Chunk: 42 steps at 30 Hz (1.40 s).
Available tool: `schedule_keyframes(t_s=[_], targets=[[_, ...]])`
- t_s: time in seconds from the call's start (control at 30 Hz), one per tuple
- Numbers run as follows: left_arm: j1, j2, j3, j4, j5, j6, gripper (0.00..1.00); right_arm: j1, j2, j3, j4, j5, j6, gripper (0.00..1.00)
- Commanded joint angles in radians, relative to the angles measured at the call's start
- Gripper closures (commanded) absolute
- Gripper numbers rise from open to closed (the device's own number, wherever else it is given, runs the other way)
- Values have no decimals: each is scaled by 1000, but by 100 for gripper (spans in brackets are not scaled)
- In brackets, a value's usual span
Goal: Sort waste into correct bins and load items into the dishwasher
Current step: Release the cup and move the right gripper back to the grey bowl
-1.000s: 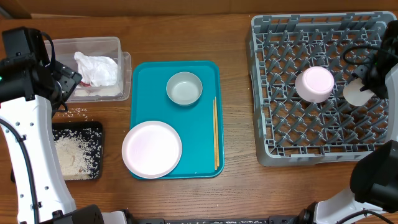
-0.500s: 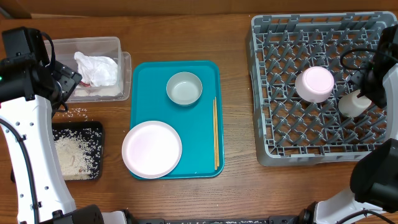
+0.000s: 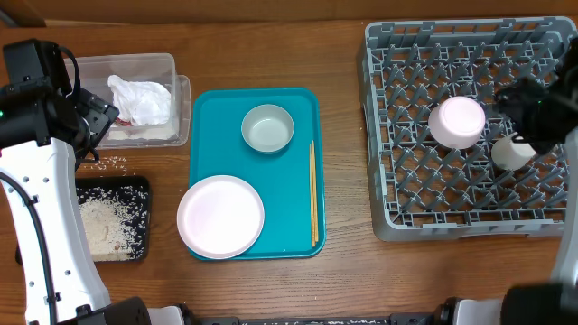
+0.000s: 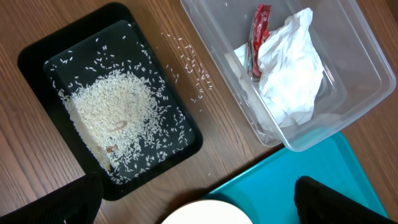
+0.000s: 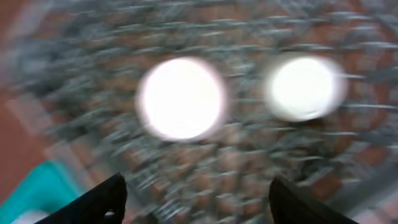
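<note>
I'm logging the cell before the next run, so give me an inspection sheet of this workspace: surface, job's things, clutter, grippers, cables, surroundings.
Surface: wooden table, with loose rice grains beside the black tray.
Job's things: napkin and red wrapper in the clear tub; rice in the black tray; plate, grey bowl and chopsticks on the teal tray; white dish and cup in the dish rack.
Clutter: nothing seen.
Grippers: left gripper open, empty; right gripper open, empty, over the dish rack.
Cables: black cable along the left arm.
Surroundings: nothing seen.
</note>
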Motion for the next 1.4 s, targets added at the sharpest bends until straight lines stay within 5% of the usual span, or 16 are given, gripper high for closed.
schedule_keyframes(t_s=[0.0, 0.23, 0.3, 0.4, 0.73, 1.13, 1.37], targets=[[4, 8, 6, 1, 0, -13, 0, 152, -68, 3, 41, -206, 3, 25], [4, 8, 6, 1, 0, -13, 0, 557, -24, -31, 162, -135, 4, 22], [4, 8, 6, 1, 0, -13, 0, 677, 12, -56, 226, -93, 5, 0], [4, 8, 6, 1, 0, -13, 0, 779, 68, -63, 301, -91, 19, 0], [4, 8, 6, 1, 0, -13, 0, 969, 253, -63, 473, -147, 94, 0], [4, 8, 6, 1, 0, -13, 0, 1036, 299, -63, 562, -152, 94, 0], [4, 8, 6, 1, 0, -13, 0, 1057, 341, -63, 616, -106, 94, 35]])
